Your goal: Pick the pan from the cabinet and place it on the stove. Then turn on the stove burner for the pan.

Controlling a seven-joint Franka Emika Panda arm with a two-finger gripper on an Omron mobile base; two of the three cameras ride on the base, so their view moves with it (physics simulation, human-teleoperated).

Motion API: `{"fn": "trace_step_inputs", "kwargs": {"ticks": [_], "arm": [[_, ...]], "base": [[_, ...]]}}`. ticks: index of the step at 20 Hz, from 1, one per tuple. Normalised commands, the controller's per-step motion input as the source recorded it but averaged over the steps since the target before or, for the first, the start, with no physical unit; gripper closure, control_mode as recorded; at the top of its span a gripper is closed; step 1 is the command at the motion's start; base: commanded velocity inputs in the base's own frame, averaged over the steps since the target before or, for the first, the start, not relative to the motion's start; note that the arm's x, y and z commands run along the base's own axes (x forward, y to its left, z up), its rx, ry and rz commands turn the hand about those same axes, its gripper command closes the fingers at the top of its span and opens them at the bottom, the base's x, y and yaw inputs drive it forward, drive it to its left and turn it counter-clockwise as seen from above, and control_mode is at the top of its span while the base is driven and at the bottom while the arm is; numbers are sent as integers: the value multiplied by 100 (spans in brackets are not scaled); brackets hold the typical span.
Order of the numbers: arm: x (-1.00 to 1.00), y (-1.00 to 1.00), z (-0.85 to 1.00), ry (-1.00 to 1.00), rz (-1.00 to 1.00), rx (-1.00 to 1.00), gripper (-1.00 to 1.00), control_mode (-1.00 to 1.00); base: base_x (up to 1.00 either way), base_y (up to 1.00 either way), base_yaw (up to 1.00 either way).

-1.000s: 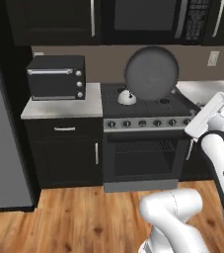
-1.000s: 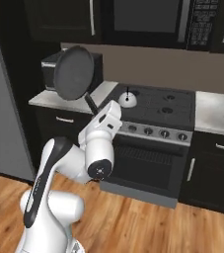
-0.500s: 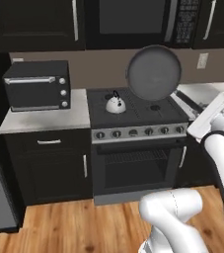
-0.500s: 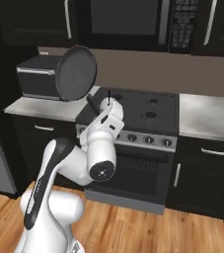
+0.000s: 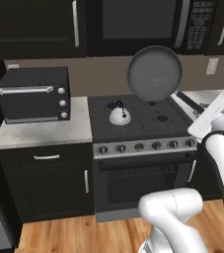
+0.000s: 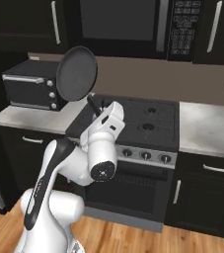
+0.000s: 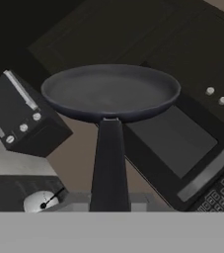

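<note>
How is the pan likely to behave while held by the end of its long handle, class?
Probably stiff: the pan keeps its round shape though held aloft. Likely head-heavy, since the claw grips only the thin handle's far end, so it may twist or droop.

Grey counter (image 5: 39,134) left of the stove (image 5: 138,118) — carries a black toaster oven (image 5: 33,94). A white kettle (image 5: 119,115) sits on the stove's grates — second counter (image 6: 207,129) on the stove's other side.
</note>
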Motion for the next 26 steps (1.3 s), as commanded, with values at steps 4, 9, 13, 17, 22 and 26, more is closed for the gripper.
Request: {"fn": "trace_step_inputs", "kwargs": {"ticks": [4,9,13,17,22,26], "arm": [[0,0,0,0,0,0,100,100],[0,0,0,0,0,0,100,100],[0,0,0,0,0,0,100,100],[0,0,0,0,0,0,100,100],[0,0,0,0,0,0,100,100],[0,0,0,0,0,0,100,100]], "base": [[39,32,-5],[43,40,-5],[44,32,-4],[42,13,-1],[35,14,-2],[31,22,-4]]}}
